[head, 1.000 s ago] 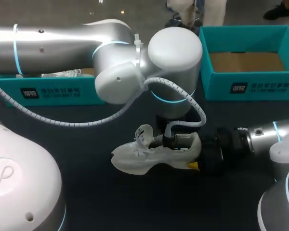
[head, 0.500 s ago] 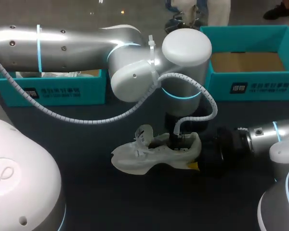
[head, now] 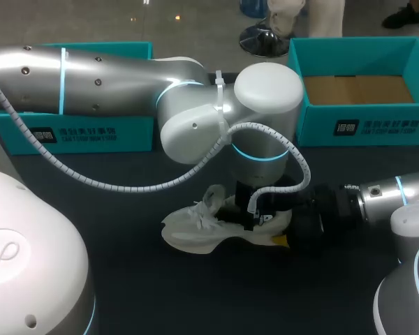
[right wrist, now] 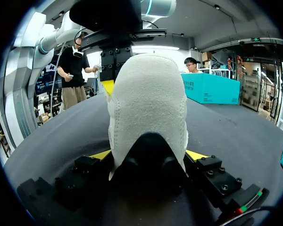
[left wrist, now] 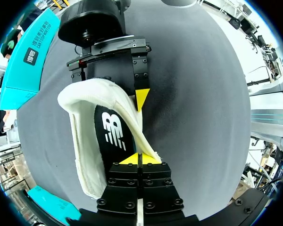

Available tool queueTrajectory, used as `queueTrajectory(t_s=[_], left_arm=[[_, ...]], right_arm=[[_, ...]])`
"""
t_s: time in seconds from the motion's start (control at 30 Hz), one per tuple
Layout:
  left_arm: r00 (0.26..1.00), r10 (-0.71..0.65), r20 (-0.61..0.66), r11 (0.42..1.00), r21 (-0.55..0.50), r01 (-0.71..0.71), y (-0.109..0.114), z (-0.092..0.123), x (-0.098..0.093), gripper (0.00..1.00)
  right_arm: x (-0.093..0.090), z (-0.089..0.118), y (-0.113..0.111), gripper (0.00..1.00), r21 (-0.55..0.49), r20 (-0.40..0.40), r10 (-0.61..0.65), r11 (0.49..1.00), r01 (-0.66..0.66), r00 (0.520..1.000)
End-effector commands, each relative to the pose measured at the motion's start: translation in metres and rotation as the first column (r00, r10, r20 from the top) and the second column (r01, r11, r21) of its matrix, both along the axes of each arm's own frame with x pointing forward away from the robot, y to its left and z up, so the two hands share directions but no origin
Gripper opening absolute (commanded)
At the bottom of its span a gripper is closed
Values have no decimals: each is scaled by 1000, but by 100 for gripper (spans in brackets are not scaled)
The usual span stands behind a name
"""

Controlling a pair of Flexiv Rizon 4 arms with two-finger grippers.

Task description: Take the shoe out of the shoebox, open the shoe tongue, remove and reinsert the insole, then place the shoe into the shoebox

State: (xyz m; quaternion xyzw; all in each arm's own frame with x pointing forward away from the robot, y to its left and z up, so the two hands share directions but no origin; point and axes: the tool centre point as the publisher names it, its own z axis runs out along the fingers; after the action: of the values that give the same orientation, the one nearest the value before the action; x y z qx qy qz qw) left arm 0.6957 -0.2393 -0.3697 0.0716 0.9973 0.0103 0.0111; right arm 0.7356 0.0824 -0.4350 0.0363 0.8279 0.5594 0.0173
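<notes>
White shoe (head: 195, 227): upright on sole, mid-table, toe toward left arm's side, heel clamped between right gripper (head: 283, 237) fingers. Black insole (left wrist: 114, 136), white logo, lies inside. Teal shoebox (head: 405, 125): open-topped, far right, well apart.

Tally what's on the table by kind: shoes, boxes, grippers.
White shoe: 1
Teal shoeboxes: 2, left shoebox and right shoebox
Grippers: 2, left gripper and right gripper
Total: 5
</notes>
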Motion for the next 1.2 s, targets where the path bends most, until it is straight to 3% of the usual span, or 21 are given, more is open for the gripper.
queueTrajectory(t_s=[0.03,0.53,0.9,0.93,0.97,1.2], left_arm=[[1000,-3,-3,1000,0,3,3,-6,-3,0],[1000,-7,-30,1000,22,8,1,-17,5,0],[999,-26,-40,999,29,27,2,-27,-1,0],[999,-26,-40,999,30,27,2,-27,-1,7],[999,-26,-40,999,32,28,3,-27,0,21],[999,-31,-32,999,24,32,4,-24,5,36]], right_arm=[[0,-4,3,0,-3,0,-2,1000,2,1000],[0,-4,3,0,-3,0,-2,1000,2,1000],[0,-4,3,0,-3,0,-2,1000,2,1000],[0,-4,3,0,-3,0,-2,1000,2,1000],[0,-4,3,0,-3,0,-2,1000,2,1000],[0,-4,3,0,-3,0,-2,1000,2,1000]])
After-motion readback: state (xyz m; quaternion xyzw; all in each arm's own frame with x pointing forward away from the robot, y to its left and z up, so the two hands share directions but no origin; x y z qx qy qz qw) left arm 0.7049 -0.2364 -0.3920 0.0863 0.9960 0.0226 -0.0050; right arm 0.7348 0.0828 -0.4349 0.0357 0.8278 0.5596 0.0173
